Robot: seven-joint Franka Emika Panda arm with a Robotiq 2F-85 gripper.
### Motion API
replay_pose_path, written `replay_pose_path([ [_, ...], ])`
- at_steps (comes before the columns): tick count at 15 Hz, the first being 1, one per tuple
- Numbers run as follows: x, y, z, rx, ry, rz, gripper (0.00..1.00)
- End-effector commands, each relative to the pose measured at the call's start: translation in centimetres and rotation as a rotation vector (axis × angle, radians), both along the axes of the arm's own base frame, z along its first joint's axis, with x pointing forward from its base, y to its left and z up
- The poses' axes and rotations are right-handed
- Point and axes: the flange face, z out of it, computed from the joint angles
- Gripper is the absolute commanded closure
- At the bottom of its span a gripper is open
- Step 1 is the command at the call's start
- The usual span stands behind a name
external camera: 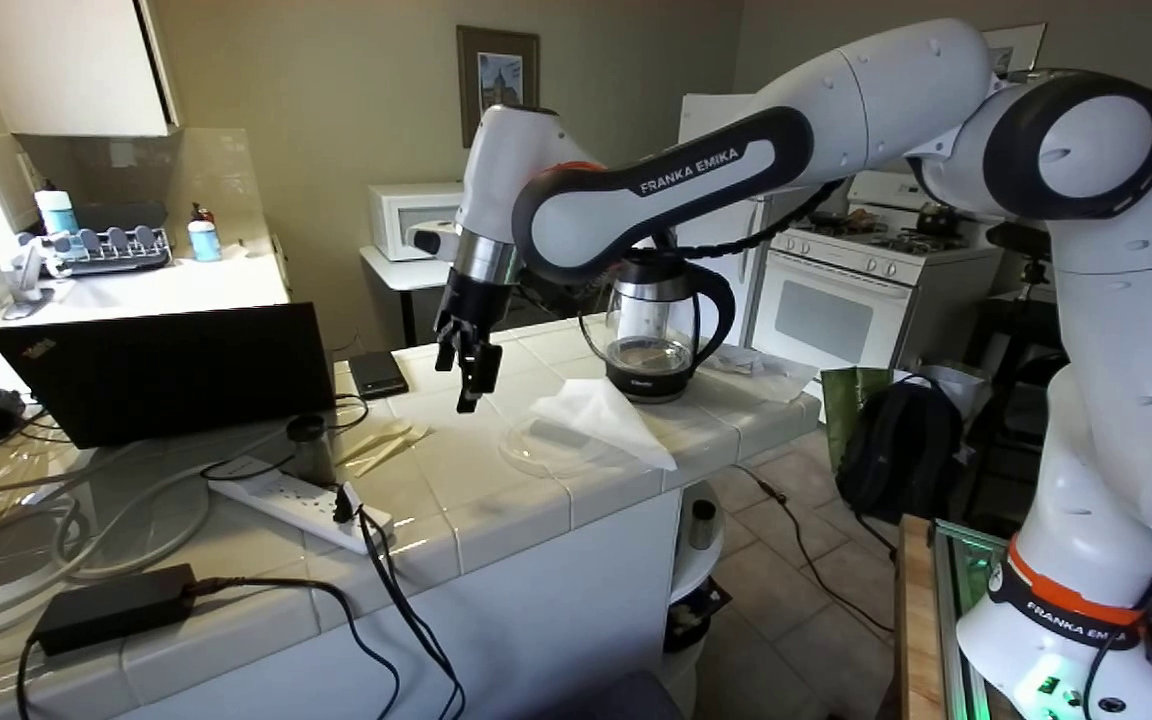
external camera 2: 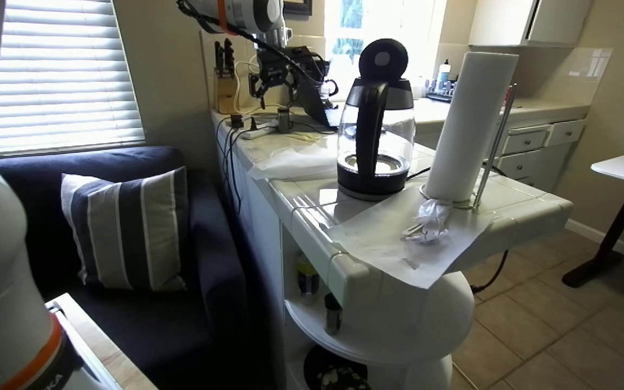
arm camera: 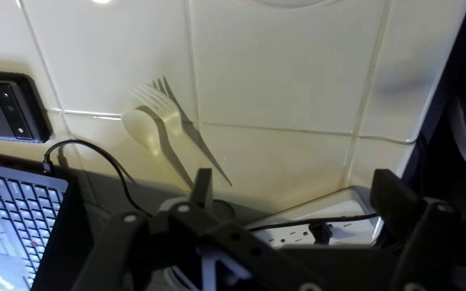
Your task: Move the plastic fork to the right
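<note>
A pale cream plastic fork [arm camera: 178, 127] lies on the white tiled counter in the wrist view. Its tines point up and left, and its handle runs down toward my left finger. A matching plastic spoon [arm camera: 148, 135] lies close beside it on the left. In an exterior view both show as small pale utensils [external camera: 383, 446]; I cannot tell them apart there. My gripper [arm camera: 291, 182] is open and empty, with its fingers wide apart. It hangs above the counter, apart from the fork, and shows in both exterior views [external camera: 461, 378] [external camera 2: 275, 91].
A white power strip [external camera: 296, 503] with cables and a small dark-lidded jar [external camera: 311, 450] stand near the utensils. A laptop [external camera: 166, 375] and phone [external camera: 377, 375] lie beyond. A clear plate [external camera: 524, 452], white paper [external camera: 601, 412], glass kettle [external camera: 650, 350] and paper towel roll [external camera 2: 469, 127] share the counter.
</note>
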Motion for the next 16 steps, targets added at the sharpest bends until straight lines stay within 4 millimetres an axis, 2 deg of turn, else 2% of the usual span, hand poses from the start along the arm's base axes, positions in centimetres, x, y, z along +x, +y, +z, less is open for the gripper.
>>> replay_pose_path([
  [1,0.6,0.5,-0.3,0.014,-0.016,0.013,0.0],
  [4,2.1,2.6,-2.2,0.066,0.006,0.017,0.0],
  [6,3.0,3.0,-3.9,0.048,0.016,0.06,0.0],
  [10,5.4,2.4,-6.8,0.018,0.02,0.122,0.0],
  [16,8.7,1.5,-8.9,-0.003,0.022,0.243,0.0],
])
